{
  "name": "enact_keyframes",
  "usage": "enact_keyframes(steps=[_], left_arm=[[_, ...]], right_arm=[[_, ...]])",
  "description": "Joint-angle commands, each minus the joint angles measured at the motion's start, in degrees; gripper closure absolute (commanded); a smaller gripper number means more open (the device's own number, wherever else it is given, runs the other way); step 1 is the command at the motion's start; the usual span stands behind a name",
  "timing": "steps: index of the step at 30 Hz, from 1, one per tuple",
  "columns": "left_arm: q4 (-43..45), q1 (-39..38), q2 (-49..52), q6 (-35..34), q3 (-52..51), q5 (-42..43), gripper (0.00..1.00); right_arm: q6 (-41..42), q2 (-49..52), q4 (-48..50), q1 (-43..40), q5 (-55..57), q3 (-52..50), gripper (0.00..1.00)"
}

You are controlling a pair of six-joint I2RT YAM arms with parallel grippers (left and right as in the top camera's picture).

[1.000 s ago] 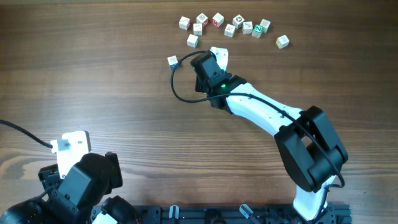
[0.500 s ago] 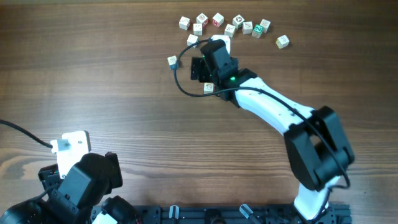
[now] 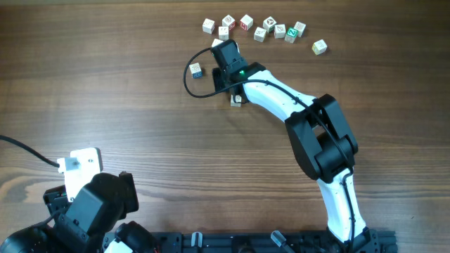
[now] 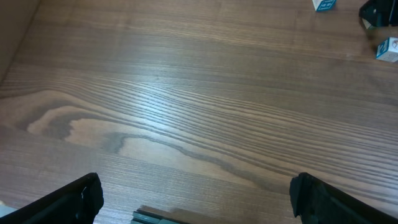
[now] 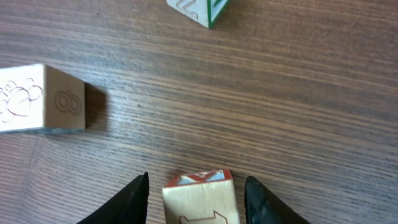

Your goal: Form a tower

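right claw (image 5: 196, 180): standing partly open and straddling the red-topped cube (image 5: 199, 198). a sliver of wood is showing on each side of the cube, so the fingers are not yet pressing it, as far as the wrist view is showing.
just changed: a second ago this claw was hanging over the tower's spot, close by. it has since shifted a little to the left, to this cube, and the forearm is no longer lying over the tower's spot.
meaning for the task: i am reading this as the fetching of the next cube (nothing is being lifted yet).
around the claw: an outline-printed cube (image 5: 40, 99) is lying off to one side and a green-edged cube (image 5: 200, 7) is sitting ahead, both clear of the fingers.
the tower (image 3: 238, 100): standing just beside the right forearm, nearer the robot than the claw. its height is not showing from above.
loose row (image 3: 259, 32): waiting along the far part of the table (image 3: 105, 84).
left claw (image 4: 196, 186): hanging wide open over bare wood, holding nothing.
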Motion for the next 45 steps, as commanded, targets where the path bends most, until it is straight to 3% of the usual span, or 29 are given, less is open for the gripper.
enact_keyframes(steps=[1, 4, 7, 10, 16, 21, 32, 45], left_arm=[[0.1, 0.0, -0.2, -1.2, -0.2, -0.6, 0.0], [0.1, 0.0, -0.2, -1.2, -0.2, -0.6, 0.0], [0.1, 0.0, -0.2, -1.2, -0.2, -0.6, 0.0], [0.1, 0.0, -0.2, -1.2, -0.2, -0.6, 0.0], [0.1, 0.0, -0.2, -1.2, -0.2, -0.6, 0.0], [0.1, 0.0, -0.2, -1.2, -0.2, -0.6, 0.0], [0.1, 0.0, -0.2, -1.2, -0.2, -0.6, 0.0], [0.1, 0.0, -0.2, -1.2, -0.2, -0.6, 0.0]], right_arm=[[0.0, 1.1, -0.9, -0.1, 0.3, 1.3, 0.57], [0.5, 1.0, -1.1, -0.1, 0.3, 1.5, 0.69], [1.5, 0.4, -2.5, -0.1, 0.3, 4.3, 0.74], [4.5, -1.6, -10.4, -0.1, 0.3, 10.5, 0.78], [9.7, -13.6, -26.7, -0.1, 0.1, 12.7, 0.79], [15.9, -14.6, -35.8, -0.1, 0.1, 10.8, 0.79], [19.7, -13.9, -19.3, -0.2, 0.5, -5.5, 0.75], [19.3, -11.3, -16.7, 0.1, -1.4, -6.0, 0.75]])
